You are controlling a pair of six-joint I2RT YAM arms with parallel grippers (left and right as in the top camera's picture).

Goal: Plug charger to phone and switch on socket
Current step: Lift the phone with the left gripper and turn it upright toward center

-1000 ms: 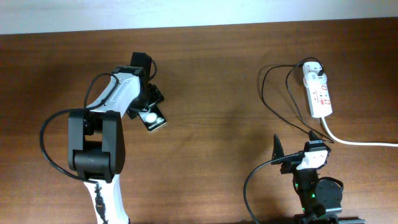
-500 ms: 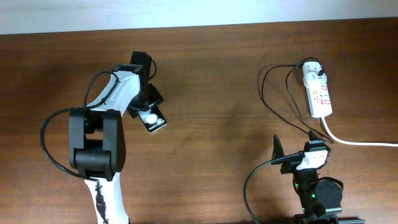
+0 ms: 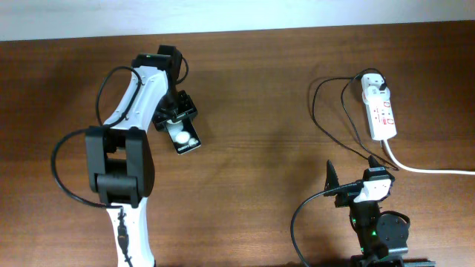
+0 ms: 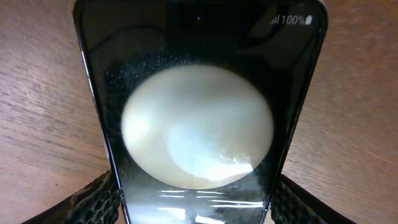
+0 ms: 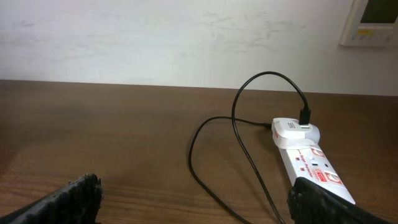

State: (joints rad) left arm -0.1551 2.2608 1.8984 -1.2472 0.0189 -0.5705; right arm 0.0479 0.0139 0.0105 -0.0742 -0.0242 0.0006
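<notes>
At 5 o'clock on the tabletop (image 3: 260, 89), nearest the front edge, the right tool (image 3: 354, 174) stands with its jaws spread wide, holding nothing. Just beyond it, the thin black cable of the charger (image 5: 292, 131) loops across the wood. Its free tip cannot be made out.

Farther back, at 10 o'clock, the left tool (image 3: 177, 120) points down over the phone (image 3: 185, 138). The phone is being lifted off the table, slightly askew. The wrist view shows the textured fingers (image 4: 93, 199) pressed against its two long edges, a narrowed grip on the phone. Its dark screen shows a pale round glow and "100%" in one corner.

Farthest, at 2 o'clock, lies the socket (image 3: 380, 111), well apart from the phone. The charger's white adapter sits plugged into its far end. A thick white cord (image 3: 423, 169) leaves its near end toward 3 o'clock.
</notes>
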